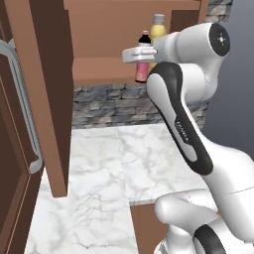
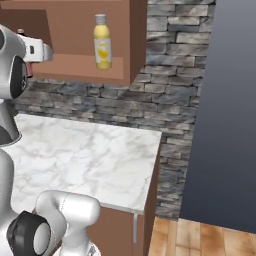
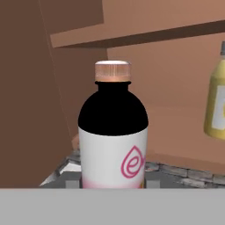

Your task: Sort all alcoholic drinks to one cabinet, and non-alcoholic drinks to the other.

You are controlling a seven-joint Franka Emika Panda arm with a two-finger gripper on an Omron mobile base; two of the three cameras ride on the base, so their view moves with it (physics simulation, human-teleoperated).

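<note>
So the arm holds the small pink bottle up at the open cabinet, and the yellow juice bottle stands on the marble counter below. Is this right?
Not quite. The yellow juice bottle does not stand on the marble counter; it stands on the cabinet shelf, as the right base view shows. The rest holds: the jaws are shut on the small pink bottle at the open cabinet.
</note>
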